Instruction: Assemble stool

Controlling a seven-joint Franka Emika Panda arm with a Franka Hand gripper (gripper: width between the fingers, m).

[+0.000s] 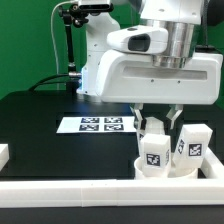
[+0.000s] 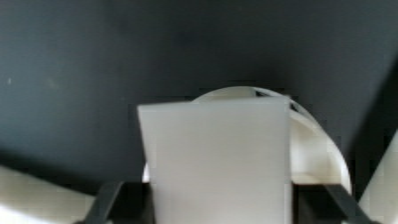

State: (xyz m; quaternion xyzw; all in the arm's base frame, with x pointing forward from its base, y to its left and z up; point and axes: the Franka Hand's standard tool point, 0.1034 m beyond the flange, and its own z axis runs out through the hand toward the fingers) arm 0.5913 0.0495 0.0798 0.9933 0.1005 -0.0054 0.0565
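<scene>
Clearly a leg [image 1: 152, 128] is being fitted into the round seat disc [image 1: 165, 166], which lies near the front of the black table [image 1: 40, 125], toward the exterior view's right, just behind the long white border rail [image 1: 100, 188]. The gripper [image 1: 157, 118] hangs over the disc with its fingers closed narrow on that leg, and the wrist view shows the white block [image 2: 214, 160] filling the space between the dark fingertips [image 2: 111, 200], with the disc's curved edge [image 2: 302, 130] beneath it. Two more legs already stand upright on the disc, one at the front [image 1: 152, 150] and one on the exterior view's right [image 1: 193, 141], so the task seems well along. Next, I judge, the held leg must be lined up with its socket and pressed or turned home before release. The socket itself is hidden by the legs and gripper; the leg's lower end cannot be made out. Behind lies the marker board [image 1: 96, 124].
</scene>
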